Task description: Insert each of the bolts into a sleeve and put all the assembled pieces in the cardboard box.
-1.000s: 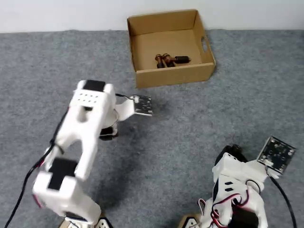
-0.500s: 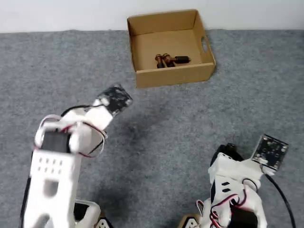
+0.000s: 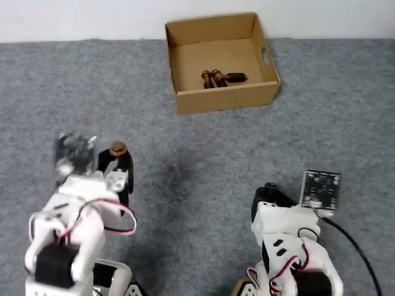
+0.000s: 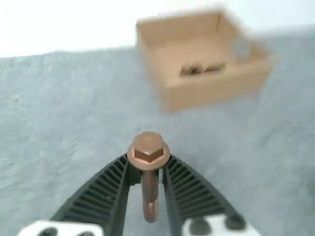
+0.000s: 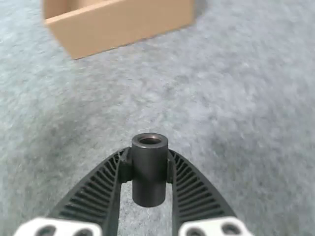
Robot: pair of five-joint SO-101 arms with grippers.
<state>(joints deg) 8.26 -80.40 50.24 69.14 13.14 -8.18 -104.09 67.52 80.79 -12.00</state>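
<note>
The left wrist view shows the left jaws closed narrowly on a copper-coloured bolt [image 4: 148,169]. They grip its shank just behind the hexagonal head. The head sits at the jaw tips, and the threaded end runs back between the jaws. In the high view the bolt [image 3: 118,148] shows as a round head at the front of the left jaws, with the shank hidden.

The right wrist view shows the right jaws clamped on a dark sleeve [image 5: 149,167], its open bore at the jaw tips.

The cardboard box [image 3: 225,98] stands on the grey table [image 3: 203,160], ahead of both pairs of jaws and well apart from them. The high view looks down into the box, where assembled pieces [image 3: 222,78] lie together near the middle of the floor. The left wrist view catches them blurred over the box's near wall [image 4: 211,88]. The right wrist view gives that wall from outside.
</note>
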